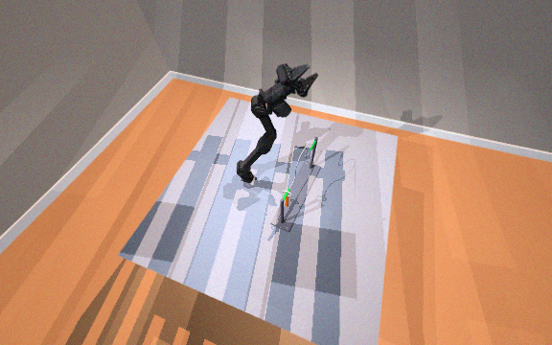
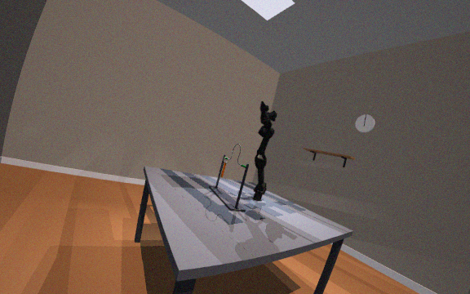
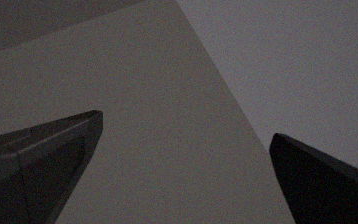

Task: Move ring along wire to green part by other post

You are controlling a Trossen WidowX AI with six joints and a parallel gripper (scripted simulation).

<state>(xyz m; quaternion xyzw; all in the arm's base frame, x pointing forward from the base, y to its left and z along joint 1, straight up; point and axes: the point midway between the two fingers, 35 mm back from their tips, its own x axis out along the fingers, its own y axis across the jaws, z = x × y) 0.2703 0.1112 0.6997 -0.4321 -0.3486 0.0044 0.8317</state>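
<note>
The ring hangs around the wire at the green part beside one post. Its orange handle points down beside that post. The thin wire arches up between the two green parts. The other green part is at the second post, and nothing hangs on it. My gripper is open and empty, raised high above the table, well away from the ring and wire. The ring is not visible in the wrist view.
The posts stand on a dark base on the pale table. The arm's base stands beside the wire frame. A wall shelf and a clock are in the background.
</note>
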